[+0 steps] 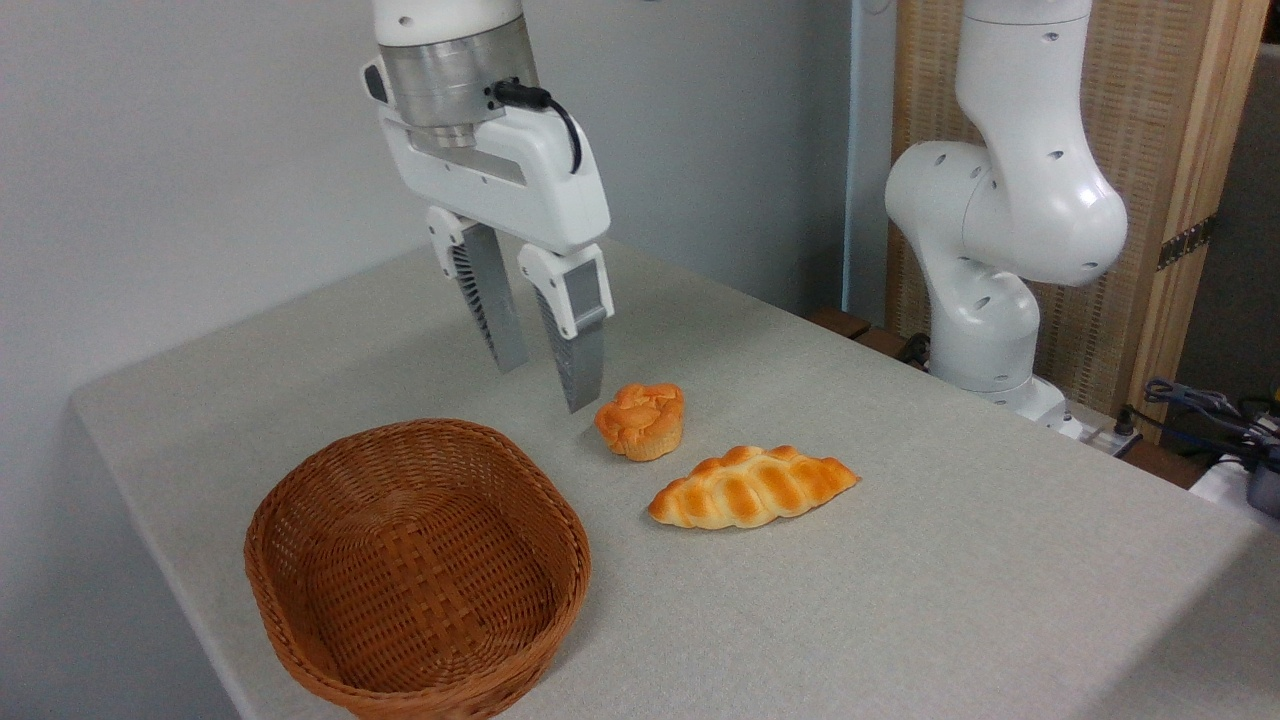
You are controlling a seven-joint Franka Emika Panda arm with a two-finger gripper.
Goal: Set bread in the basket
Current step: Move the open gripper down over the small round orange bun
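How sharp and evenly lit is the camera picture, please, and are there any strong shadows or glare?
In the camera view: the bun, basket and gripper are sharp; lighting is soft and even; faint shadows beside bun and braided loaf, and a broad darker one across the table's lower right corner; no glare on the table.

This looks like a robotics lab or test room: a white robot arm (1000, 220) is mounted at the far right edge of a plain grey table (900, 600), bare pale walls stand behind, and what seem to be loose cables (1200, 405) trail off at the far right.
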